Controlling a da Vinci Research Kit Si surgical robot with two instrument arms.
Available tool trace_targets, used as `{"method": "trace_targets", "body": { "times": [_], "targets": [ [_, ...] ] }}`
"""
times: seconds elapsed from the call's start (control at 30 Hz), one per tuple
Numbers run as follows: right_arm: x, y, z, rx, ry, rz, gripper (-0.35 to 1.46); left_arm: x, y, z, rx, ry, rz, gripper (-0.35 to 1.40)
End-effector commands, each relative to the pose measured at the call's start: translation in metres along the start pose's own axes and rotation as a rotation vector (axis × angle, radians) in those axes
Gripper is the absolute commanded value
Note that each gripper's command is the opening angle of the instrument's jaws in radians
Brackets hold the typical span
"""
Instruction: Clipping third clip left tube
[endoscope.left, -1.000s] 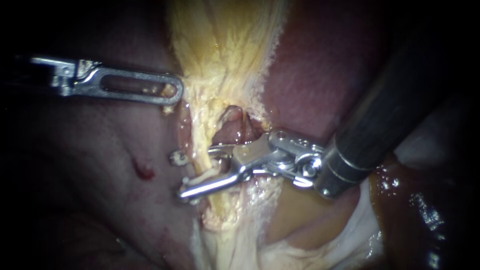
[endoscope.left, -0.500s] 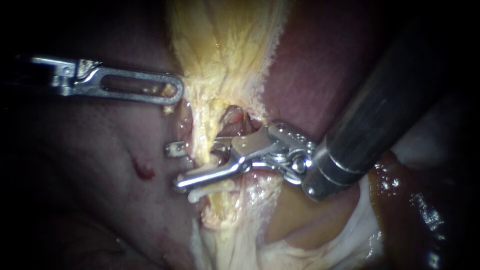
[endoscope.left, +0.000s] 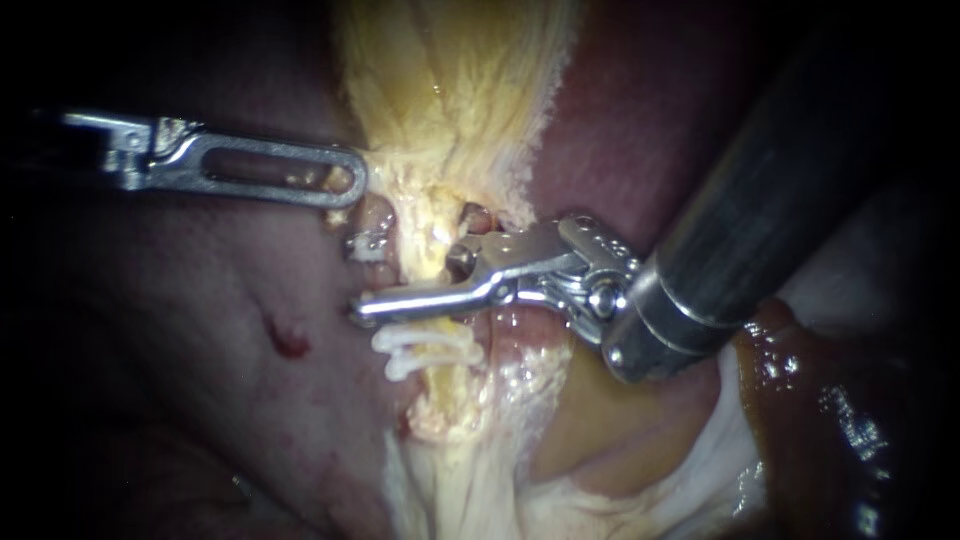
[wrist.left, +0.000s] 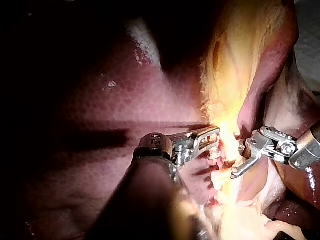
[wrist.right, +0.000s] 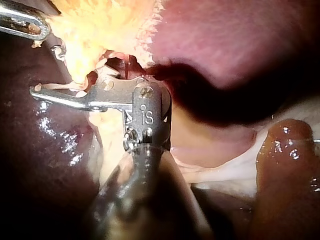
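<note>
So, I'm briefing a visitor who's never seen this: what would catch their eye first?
The shiny right instrument, entering from upper right, its open jaws astride the yellow tube mid-view. Just below them two white clips cross the tube. The left instrument lies at upper left, its tip against the yellow tissue.

I counted two instruments, the left instrument (endoscope.left: 345, 185) and the right instrument (endoscope.left: 362, 277). There was one yellowish tube (endoscope.left: 428, 228), and on it sat two white clips (endoscope.left: 428, 340), one just beside the other.
</note>
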Motion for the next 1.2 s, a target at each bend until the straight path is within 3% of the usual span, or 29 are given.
{"method": "trace_targets", "body": {
  "times": [0.03, 0.3, 0.77, 0.9, 1.2],
  "targets": [
    [0.0000, -0.0003, -0.0001, 0.006, -0.004, 0.001, 0.50, 0.0000, 0.0000, 0.0000, 0.000, 0.000, 0.000, -0.35],
    [0.0007, -0.0022, 0.0007, 0.041, -0.013, 0.006, 0.50, 0.0000, 0.0001, 0.0000, 0.001, 0.000, 0.000, -0.35],
    [0.0015, -0.0026, -0.0006, 0.031, -0.016, 0.007, 0.40, 0.0000, 0.0002, 0.0000, 0.001, 0.001, 0.001, -0.35],
    [0.0014, -0.0026, -0.0010, 0.027, -0.017, 0.008, 0.29, 0.0000, 0.0003, 0.0001, 0.001, 0.000, 0.001, -0.35],
    [0.0015, -0.0028, -0.0022, 0.012, -0.019, 0.010, -0.26, 0.0001, 0.0003, 0.0001, 0.001, 0.000, 0.002, -0.35]
  ]
}}
